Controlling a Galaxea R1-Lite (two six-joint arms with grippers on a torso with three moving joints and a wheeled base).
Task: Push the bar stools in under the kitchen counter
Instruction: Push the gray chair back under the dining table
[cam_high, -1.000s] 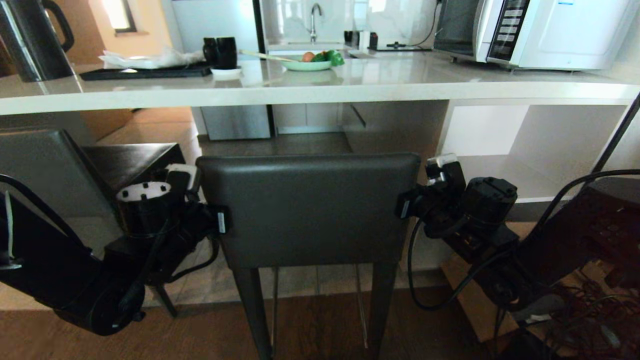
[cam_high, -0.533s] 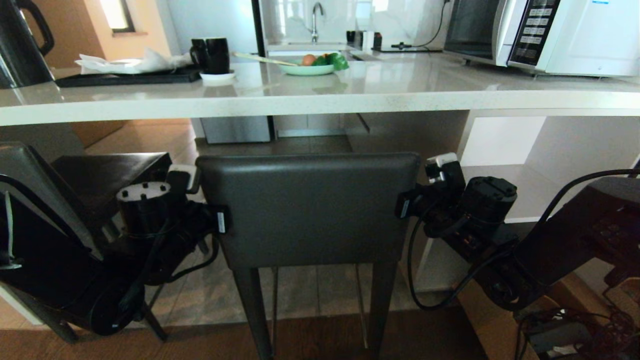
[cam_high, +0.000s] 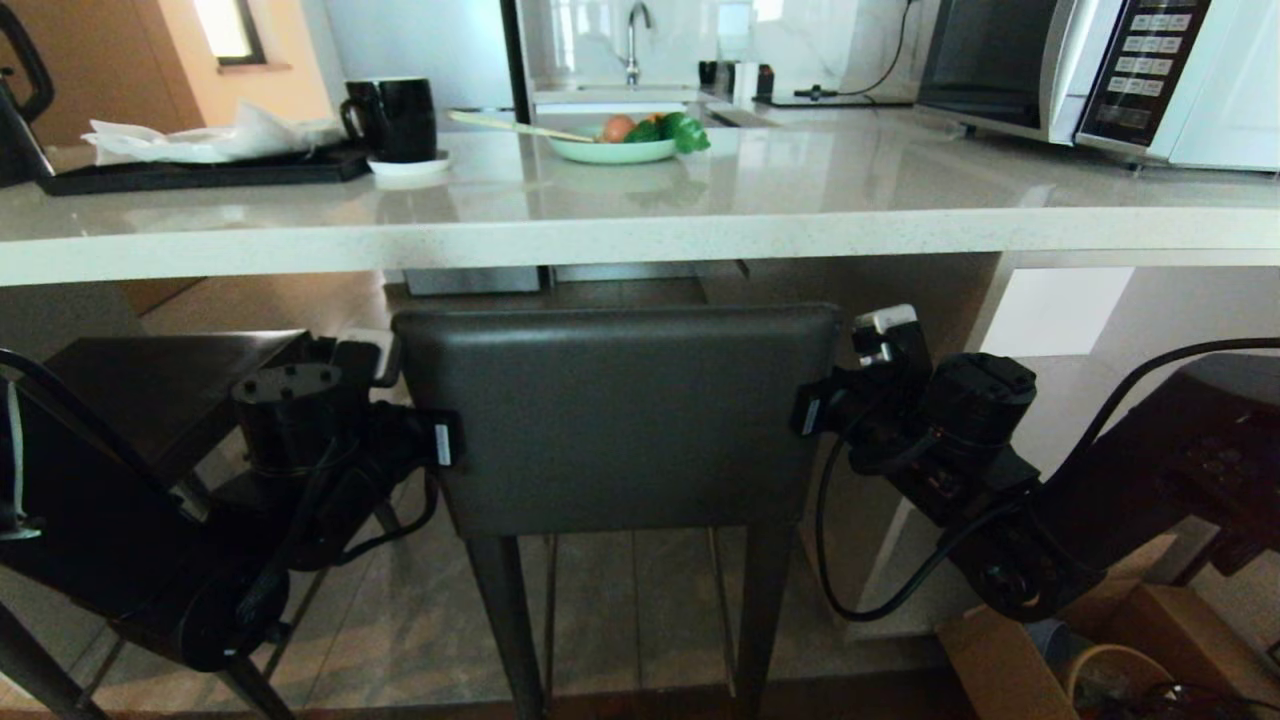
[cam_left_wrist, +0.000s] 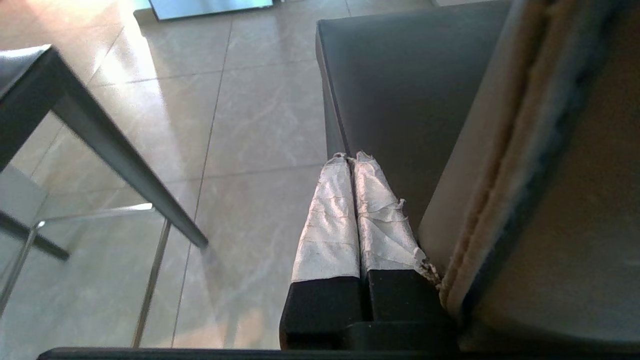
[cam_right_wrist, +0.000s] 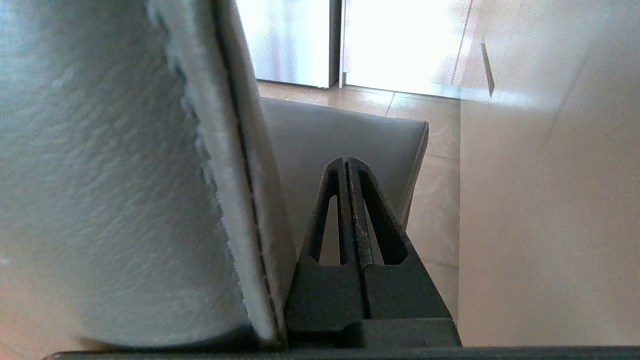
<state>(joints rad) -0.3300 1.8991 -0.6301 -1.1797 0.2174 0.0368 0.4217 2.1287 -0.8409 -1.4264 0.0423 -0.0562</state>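
Note:
One bar stool, with its dark grey backrest (cam_high: 620, 420) and slim legs, stands in front of me at the edge of the kitchen counter (cam_high: 640, 235). My left arm (cam_high: 300, 440) and right arm (cam_high: 940, 420) flank the backrest's two side edges. The left gripper (cam_left_wrist: 350, 157), with white-taped fingers, is shut and lies against the backrest's side (cam_left_wrist: 500, 175) above the seat (cam_left_wrist: 410, 100). The right gripper (cam_right_wrist: 346, 161) is shut too, pressed along the other side edge (cam_right_wrist: 235, 175). A second bar stool (cam_high: 150, 370) stands on the left, its seat partly beneath the countertop.
On the countertop are a microwave (cam_high: 1100, 70), a green bowl of vegetables (cam_high: 615, 148), a black mug (cam_high: 395, 118) and a black tray with white paper (cam_high: 200, 170). White open shelving (cam_high: 1100, 320) sits under the counter's right end. A cardboard box (cam_high: 1010, 660) lies on the floor.
The whole view has advanced toward the counter, its edge now nearer and lower. The middle stool has kept its place between my arms. The left stool has slid toward the lower left of the picture.

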